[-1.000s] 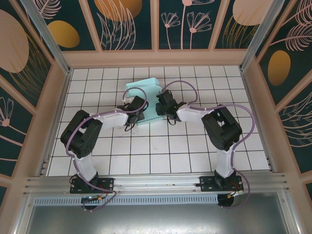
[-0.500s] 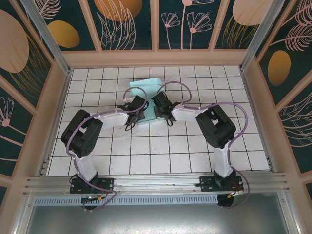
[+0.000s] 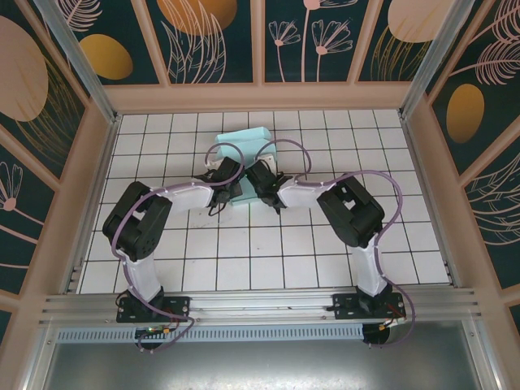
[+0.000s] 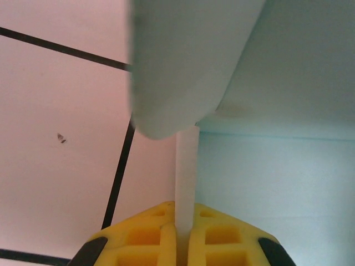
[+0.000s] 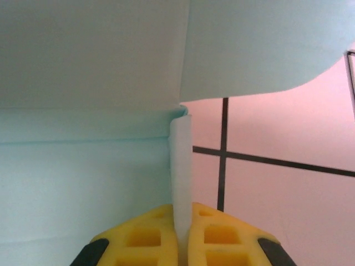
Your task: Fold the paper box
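Observation:
The paper box (image 3: 242, 146) is pale mint-blue card, partly folded, lying on the tiled floor at the centre back. My left gripper (image 3: 228, 180) meets it from the left and my right gripper (image 3: 258, 180) from the right, close together over its near part. In the left wrist view the yellow fingers (image 4: 150, 241) of the left gripper (image 4: 185, 231) are shut on an upright side wall of the paper box (image 4: 187, 172). In the right wrist view the right gripper (image 5: 183, 233) is likewise shut on a standing wall of the paper box (image 5: 180, 166), with a rounded flap (image 5: 260, 50) above.
White tiled floor with black grid lines (image 3: 268, 244) spreads around the box. Peach-framed walls with floral panels (image 3: 260, 93) close in the back and both sides. An aluminium rail (image 3: 260, 305) carries both arm bases at the near edge.
My right arm has swung left, bringing its gripper in against the box, and it has closed on the right side wall. The left gripper has kept its grip and barely moved.

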Tool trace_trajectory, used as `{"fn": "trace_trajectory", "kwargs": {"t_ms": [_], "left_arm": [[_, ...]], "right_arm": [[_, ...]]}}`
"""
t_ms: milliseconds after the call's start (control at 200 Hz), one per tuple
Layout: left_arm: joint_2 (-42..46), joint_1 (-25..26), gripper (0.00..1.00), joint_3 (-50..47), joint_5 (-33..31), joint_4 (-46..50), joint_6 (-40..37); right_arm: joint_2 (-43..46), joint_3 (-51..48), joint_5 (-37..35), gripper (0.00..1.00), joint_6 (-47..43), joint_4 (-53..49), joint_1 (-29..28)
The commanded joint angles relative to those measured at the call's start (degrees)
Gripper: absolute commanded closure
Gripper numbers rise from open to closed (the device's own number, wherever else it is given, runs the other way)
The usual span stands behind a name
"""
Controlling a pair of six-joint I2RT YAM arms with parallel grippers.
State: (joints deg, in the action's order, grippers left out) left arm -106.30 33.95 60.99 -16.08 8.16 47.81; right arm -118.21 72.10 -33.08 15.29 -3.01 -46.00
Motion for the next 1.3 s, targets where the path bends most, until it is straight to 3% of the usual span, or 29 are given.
{"fn": "trace_trajectory", "kwargs": {"t_ms": [0, 125, 245, 380, 821, 1091, 1296], "left_arm": [[-2.28, 1.1, 1.0, -0.34, 1.31, 3.83, 0.48], [-0.9, 1.04, 0.94, -1.24, 1.06, 3.21, 1.21], [0.41, 1.03, 0.91, -1.38, 0.76, 3.61, 1.31], [2.54, 1.04, 0.79, -1.63, 2.99, 2.77, 1.73], [16.94, 0.99, 0.4, -7.4, -0.3, 1.59, 3.81], [32.61, -2.54, 0.25, -21.93, -5.53, -7.89, 5.1], [36.06, -5.82, 0.21, -24.16, -4.62, -7.28, 0.89]], "right_arm": [[-7.58, -5.39, -8.71, 1.0, 1.78, -7.94, -0.72], [-4.77, -7.05, -4.75, 1.0, 3.19, -5.96, 0.61], [-2.45, -7.89, -7.27, 1.0, 2.42, -5.74, 1.37], [-0.07, -9.47, -3.47, 1.0, 2.1, -4.78, 3.79], [-3.69, -7.7, -11.79, 1.0, -2.45, -8.07, 3.6], [-7.98, -3.7, -17.45, 1.0, -3.51, -11.04, 1.75], [-10.12, 0.35, -18.91, 1.0, -3.43, -14.84, 0.49]]}}
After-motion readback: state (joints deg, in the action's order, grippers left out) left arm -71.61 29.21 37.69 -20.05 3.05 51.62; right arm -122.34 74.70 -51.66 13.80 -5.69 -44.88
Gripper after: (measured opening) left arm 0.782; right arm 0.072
